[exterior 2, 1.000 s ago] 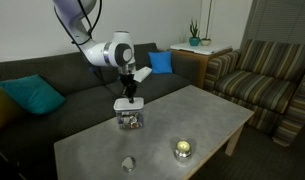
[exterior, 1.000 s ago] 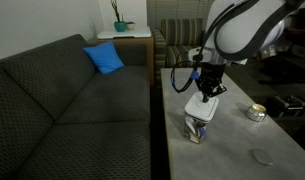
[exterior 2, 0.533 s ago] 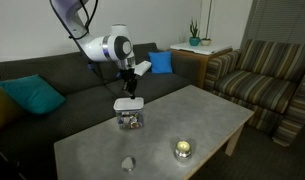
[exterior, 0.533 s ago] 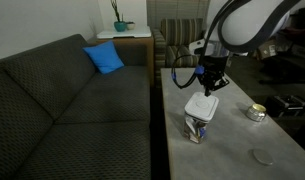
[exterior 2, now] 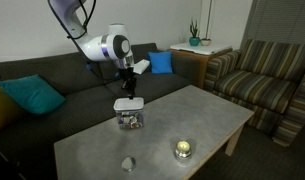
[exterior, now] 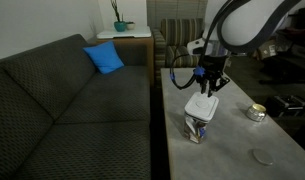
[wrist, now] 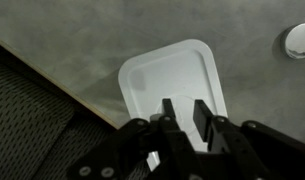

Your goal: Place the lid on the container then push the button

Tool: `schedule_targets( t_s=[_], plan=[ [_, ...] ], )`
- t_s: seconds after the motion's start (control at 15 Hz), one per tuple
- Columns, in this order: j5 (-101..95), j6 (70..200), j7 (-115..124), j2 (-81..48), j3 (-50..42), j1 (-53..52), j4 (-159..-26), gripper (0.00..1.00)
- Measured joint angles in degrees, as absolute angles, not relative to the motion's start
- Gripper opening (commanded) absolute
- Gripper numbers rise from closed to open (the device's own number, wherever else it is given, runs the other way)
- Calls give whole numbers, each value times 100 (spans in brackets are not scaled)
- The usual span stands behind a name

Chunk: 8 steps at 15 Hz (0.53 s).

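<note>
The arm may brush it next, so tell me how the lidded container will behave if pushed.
The container is taller than wide and clear plastic, so it is probably light and could tip or slide on the smooth table. The lid looks thin and perhaps only resting, so it may shift.

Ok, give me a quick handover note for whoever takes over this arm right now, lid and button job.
End effector: fingers slightly apart, empty, hovering just above the lid.
Lid: sits on top of the container, which stands on the table near the sofa-side edge.
Done: lid placed, as far as both exterior views show; full seating cannot be judged.
Left: nothing; the button has been pushed. It is the round one in the centre of the lid.
</note>
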<state>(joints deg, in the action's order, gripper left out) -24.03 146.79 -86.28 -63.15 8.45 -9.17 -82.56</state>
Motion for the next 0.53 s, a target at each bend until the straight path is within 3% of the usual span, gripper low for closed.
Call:
schedule_targets(
  t_s=[0.4,0.53],
  plan=[
    [-2492,14743,-8628,-6315,814,-942,-8257,100],
    [-2510,14764,-8628,-6315,809,-945,-8258,100]
  ],
)
